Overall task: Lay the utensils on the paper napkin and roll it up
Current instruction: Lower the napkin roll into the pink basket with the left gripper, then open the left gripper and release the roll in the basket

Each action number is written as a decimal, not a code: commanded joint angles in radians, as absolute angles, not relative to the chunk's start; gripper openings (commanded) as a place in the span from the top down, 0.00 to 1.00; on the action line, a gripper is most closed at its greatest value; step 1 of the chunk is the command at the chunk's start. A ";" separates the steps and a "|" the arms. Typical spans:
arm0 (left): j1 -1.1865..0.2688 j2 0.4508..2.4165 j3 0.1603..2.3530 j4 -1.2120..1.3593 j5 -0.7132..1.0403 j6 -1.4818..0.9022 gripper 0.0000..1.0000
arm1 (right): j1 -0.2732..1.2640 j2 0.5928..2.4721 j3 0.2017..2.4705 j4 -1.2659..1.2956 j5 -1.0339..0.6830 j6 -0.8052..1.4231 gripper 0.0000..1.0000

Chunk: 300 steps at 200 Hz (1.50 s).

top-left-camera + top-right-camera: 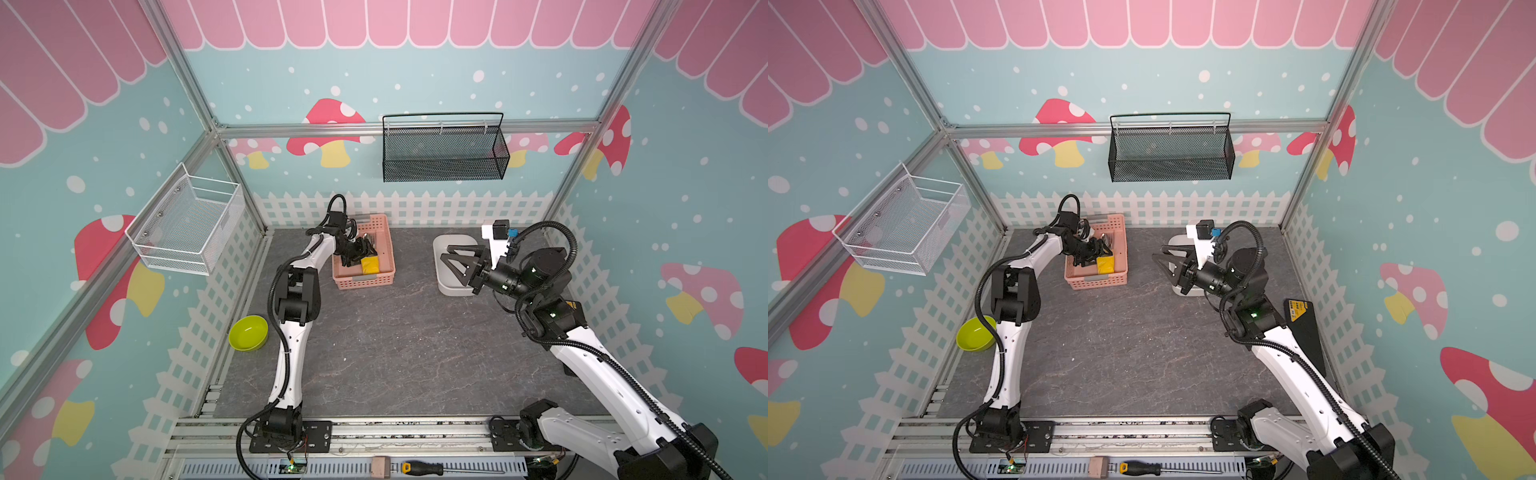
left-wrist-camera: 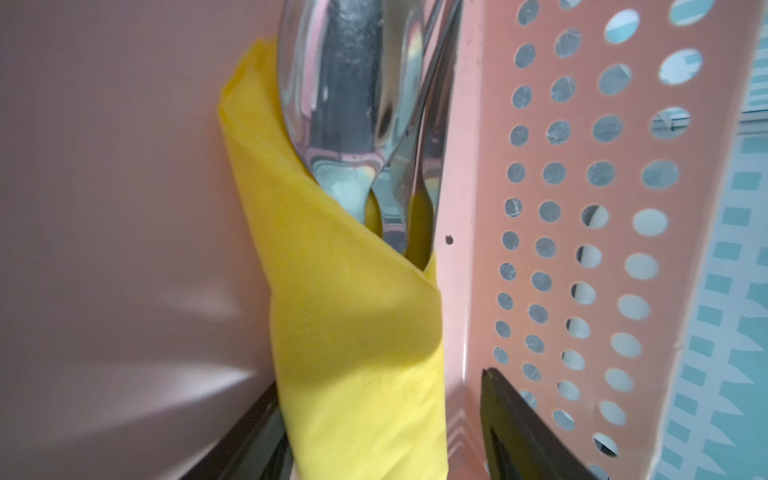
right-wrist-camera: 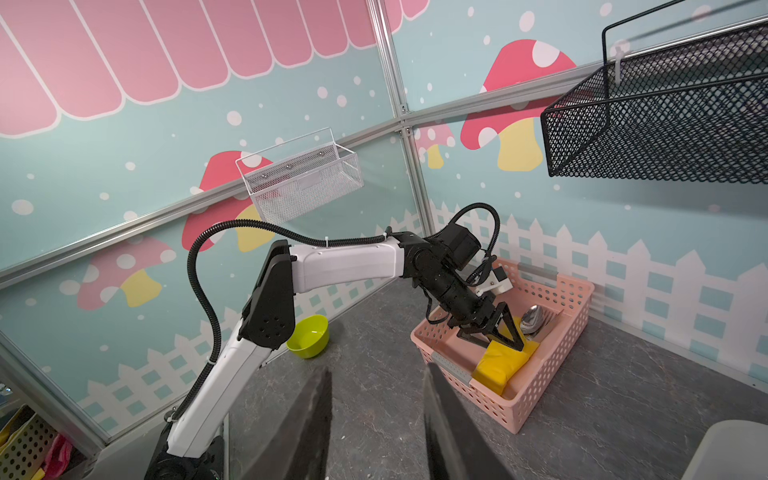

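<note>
A dark grey, marble-veined tabletop (image 1: 395, 345) lies inside mushroom-printed walls (image 1: 291, 83). Far, left of centre, a pink perforated plastic basket (image 1: 386, 249) holds the paper napkin (image 3: 500, 365), matte yellow, rolled around the utensils (image 2: 353, 104). The roll runs near-to-far, shiny spoon (image 3: 532, 318) and fork (image 3: 549, 322) heads pointing far. The left gripper (image 3: 500, 341) straddles it, jaws apart. The right gripper (image 3: 376, 372) hovers empty, jaws apart.

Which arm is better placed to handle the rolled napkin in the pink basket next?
Left. The left gripper straddles the napkin roll in the pink basket; the right gripper hovers empty near the white bin.
</note>
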<state>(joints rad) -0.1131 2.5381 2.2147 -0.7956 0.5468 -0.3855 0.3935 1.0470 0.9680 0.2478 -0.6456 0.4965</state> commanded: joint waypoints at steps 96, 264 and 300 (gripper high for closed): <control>-0.131 2.254 2.049 -0.867 0.338 -0.300 0.00 | 0.356 1.036 1.006 0.107 -0.504 0.460 0.36; 0.017 1.495 0.947 -0.103 -0.270 -0.257 0.00 | -0.022 1.147 0.624 0.253 0.321 0.285 0.09; 0.017 1.473 0.777 0.132 -0.288 -0.226 0.00 | -0.030 1.195 0.411 0.665 0.333 0.178 0.08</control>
<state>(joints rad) 0.0174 1.4982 0.8574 -0.1139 -0.2245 -0.2554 -0.0250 1.1706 0.5137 0.3225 0.2474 0.2825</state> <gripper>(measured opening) 0.999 0.914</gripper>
